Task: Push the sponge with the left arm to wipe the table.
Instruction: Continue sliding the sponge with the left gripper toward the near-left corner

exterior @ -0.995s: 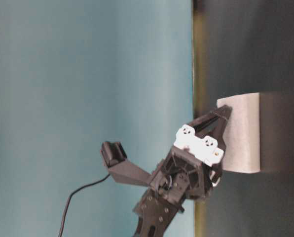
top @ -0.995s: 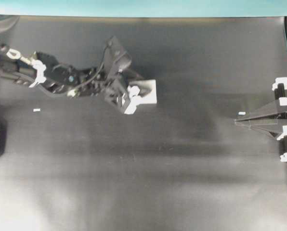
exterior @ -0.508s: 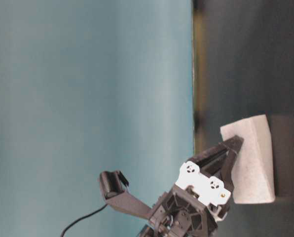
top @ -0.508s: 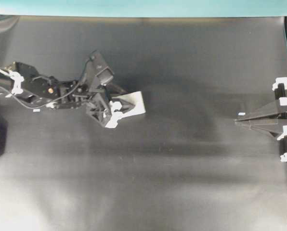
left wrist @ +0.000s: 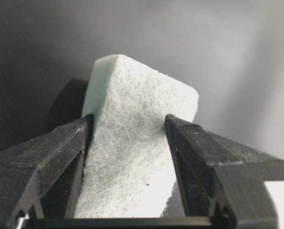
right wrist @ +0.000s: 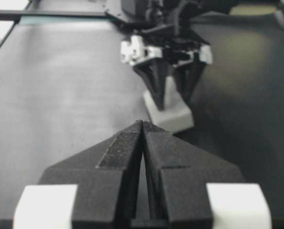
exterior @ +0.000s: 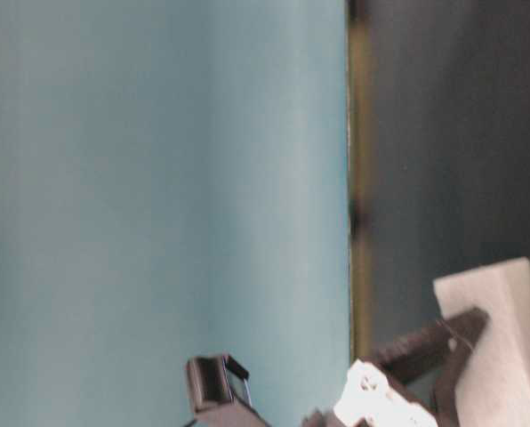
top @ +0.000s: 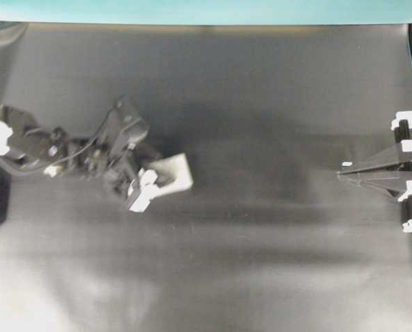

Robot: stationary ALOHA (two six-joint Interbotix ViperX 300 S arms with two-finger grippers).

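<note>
— What's changed?

— My left gripper [left wrist: 127,167] pinches the sponge [left wrist: 132,157] between both fingers, and since a second ago I've dragged it back toward my base and nearer the front edge, so a stroke of wiping looks done.

— Where's the sponge now?

— Left of the middle of the table [top: 261,263], flat on it (matte black, faint sheen). Far off, my right gripper [top: 341,175] rests pressed together; a teal strip [top: 206,10] beyond.

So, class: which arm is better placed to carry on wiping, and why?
The left. Its gripper is shut on the sponge, fingers pressing both sides. The right gripper sits shut at the table's far edge, well away from the sponge.
</note>
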